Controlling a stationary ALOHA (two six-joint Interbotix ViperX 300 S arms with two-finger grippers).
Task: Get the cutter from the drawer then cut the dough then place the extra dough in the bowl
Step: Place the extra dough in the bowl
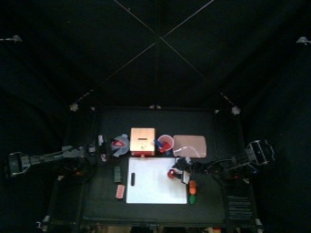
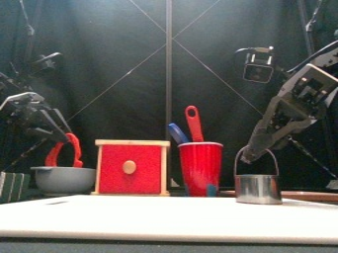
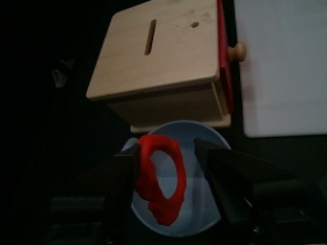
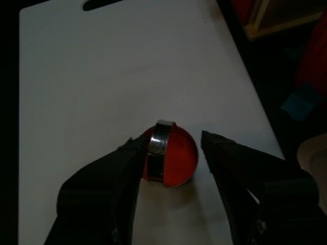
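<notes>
Top: L gripper (image 1: 107, 147) sits far-left over the blue-grey two-handled bowl (image 1: 123, 138); front & L wrist: its open jaws are at the red dough ring (image 2: 74, 150), hanging upright straight above bowl; R wrist: R gripper (image 4: 173, 142) at round metal wire-handled cutter (image 4: 156, 151) on white cutting board (image 4: 115, 67), grip can't tell.

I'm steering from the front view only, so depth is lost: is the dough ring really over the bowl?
Observer: Yes; the left wrist view shows the dough ring at the left gripper, directly above the bowl.
Operator: Is any dough by the cutter?
Observer: The right wrist view shows a red dough disc against the cutter on the white board.
</notes>
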